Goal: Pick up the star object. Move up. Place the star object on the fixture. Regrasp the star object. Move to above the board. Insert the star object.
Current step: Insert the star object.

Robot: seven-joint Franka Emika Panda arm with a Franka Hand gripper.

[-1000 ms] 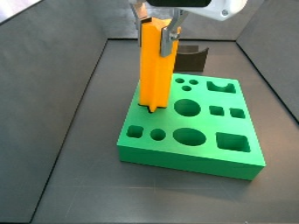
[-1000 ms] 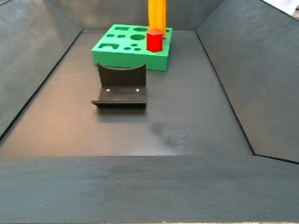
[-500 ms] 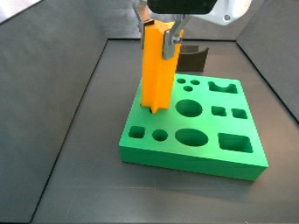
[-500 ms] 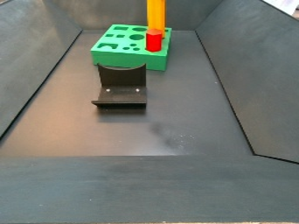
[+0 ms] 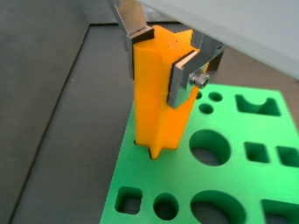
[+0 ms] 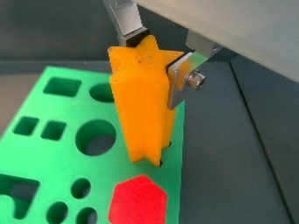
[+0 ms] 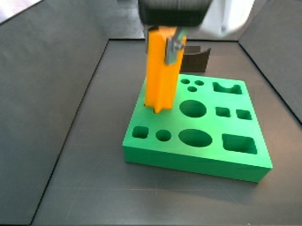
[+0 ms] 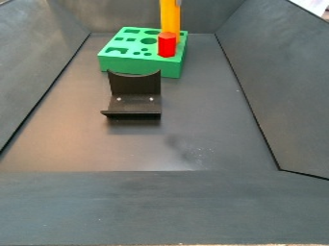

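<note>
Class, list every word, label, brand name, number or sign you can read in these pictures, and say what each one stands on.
None: no readable text, number or sign shows in any view.
The star object, held upright in the gripper over the board, is plain orange.
The board bears only cut-out shapes, no lettering.
The red peg and the fixture are unmarked.

No readable text, labels or numbers can be spotted anywhere, not even on the hand (image 5: 163,66) gripping the star object (image 5: 162,96).
</note>
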